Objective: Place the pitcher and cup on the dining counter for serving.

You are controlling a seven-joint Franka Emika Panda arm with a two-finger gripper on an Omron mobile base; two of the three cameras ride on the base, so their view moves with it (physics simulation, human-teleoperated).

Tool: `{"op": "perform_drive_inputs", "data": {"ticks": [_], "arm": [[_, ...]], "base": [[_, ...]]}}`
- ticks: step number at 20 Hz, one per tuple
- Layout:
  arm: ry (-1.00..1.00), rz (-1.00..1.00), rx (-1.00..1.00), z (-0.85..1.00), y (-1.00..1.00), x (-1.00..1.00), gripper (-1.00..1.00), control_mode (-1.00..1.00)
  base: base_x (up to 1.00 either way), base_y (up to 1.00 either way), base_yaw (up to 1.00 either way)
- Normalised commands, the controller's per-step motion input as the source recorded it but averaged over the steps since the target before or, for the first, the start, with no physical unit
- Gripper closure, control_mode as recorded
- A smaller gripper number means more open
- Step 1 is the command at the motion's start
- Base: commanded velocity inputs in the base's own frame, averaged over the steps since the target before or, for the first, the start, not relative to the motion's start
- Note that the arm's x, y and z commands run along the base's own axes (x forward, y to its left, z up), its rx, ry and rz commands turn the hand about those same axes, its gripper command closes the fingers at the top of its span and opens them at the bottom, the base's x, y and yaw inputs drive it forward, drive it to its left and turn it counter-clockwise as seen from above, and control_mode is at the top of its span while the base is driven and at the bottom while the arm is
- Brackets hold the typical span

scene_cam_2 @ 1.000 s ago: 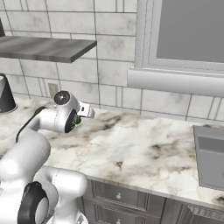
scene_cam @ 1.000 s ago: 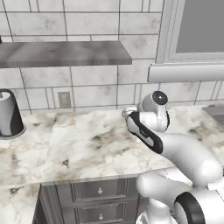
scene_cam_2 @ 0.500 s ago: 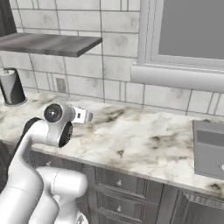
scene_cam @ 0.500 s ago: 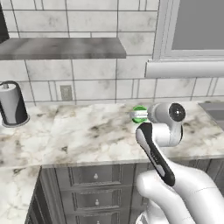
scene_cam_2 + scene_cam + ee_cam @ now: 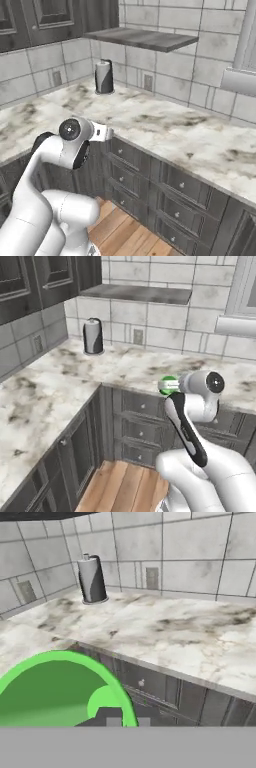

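The cup (image 5: 168, 385) is seen at centre right of the left base view, clamped in the clenched jaws of the gripper (image 5: 125, 719); in the hand view its green rim fills the lower left. Behind it, a marble wall counter (image 5: 165, 632) with a dark canister (image 5: 92, 579) at upper left is shown. The carrying step is judged to be in hand; next, the dining counter must be reached and the cup set down upright.

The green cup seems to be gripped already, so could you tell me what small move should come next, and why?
Probably keep the fingers shut and carry on turning the base away from the wall counter. The cup is held at the gripper, clear of the marble, and its rim sits close in the hand view. Ahead lie only the wall counter and a paper towel roll, no dining counter yet.
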Motion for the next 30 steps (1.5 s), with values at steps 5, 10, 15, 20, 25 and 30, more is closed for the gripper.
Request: {"op": "perform_drive_inputs", "data": {"ticks": [5,10,15,20,25,30], "arm": [[0.00,0.00,0.00,0.00,0.00,0.00,1.00,1.00],[0.00,0.00,0.00,0.00,0.00,0.00,1.00,1.00],[0.00,0.00,0.00,0.00,0.00,0.00,1.00,1.00],[0.00,0.00,0.00,0.00,0.00,0.00,1.00,1.00],[0.00,0.00,0.00,0.00,0.00,0.00,1.00,1.00],[0.00,0.00,0.00,0.00,0.00,0.00,1.00,1.00]], "base": [[-0.86,-0.07,0.82],[-0.65,-0.02,0.87],[-0.38,0.00,0.93],[-0.09,-0.10,0.89],[-0.01,-0.05,0.91],[0.00,0.00,0.95]]}}
